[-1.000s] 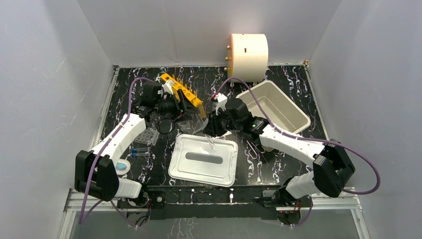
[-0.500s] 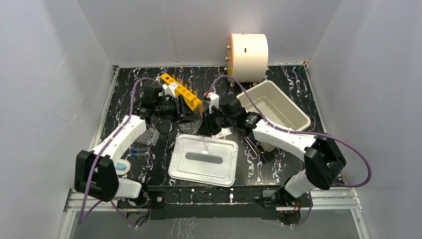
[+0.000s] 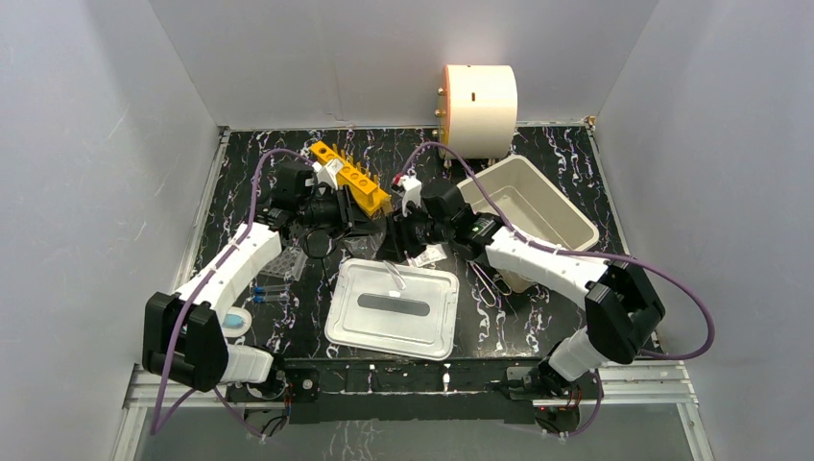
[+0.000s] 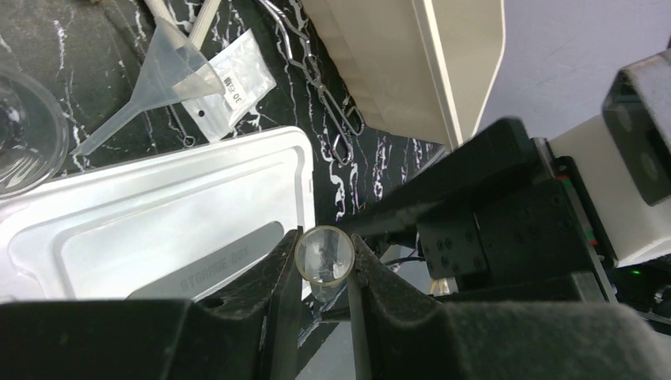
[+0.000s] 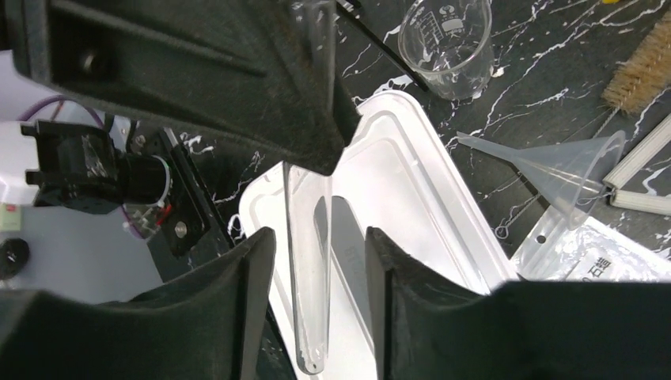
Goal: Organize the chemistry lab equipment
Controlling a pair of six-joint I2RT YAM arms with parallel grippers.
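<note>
Two arms meet over the middle of the worktop point(image 3: 566, 144), just behind the flat lid point(image 3: 394, 307). The left end effector point(image 3: 370, 219) and the right end effector point(image 3: 398, 238) are nose to nose. The orange rack point(image 3: 350, 178) stands behind them toward the far-left corner, and the white tub point(image 3: 528, 206) sits toward the far-right corner. From above, whatever passes between the two is too small to make out.

On the left wrist view, the left end effector is clamped on a clear test tube point(image 4: 324, 255), seen mouth-on and pinched between its fingers point(image 4: 283, 285). Beneath lie the flat lid, a funnel point(image 4: 170, 75) and the wire tongs point(image 4: 328, 103).

On the right wrist view, the test tube hangs lengthwise between the right fingers point(image 5: 253, 301). They stand apart with a gap showing, so this end effector is open and holds nothing.

This looks like a hand-over, and several things could spoil it:
- **Early release:** if the left's new grip is not firm as the right opens, the test tube drops onto the flat lid and may crack or roll off.
- **Off-centre grip:** the test tube sits nearer one right finger than the other, so drawing the right away could shove it sideways against the left's clamp and snap it.
- **Pulling apart:** if both arms grip and then draw away from each other, the thin wall takes the strain.
- **Collision:** the two end effectors are so close that a small misjudged move could knock them together.
</note>
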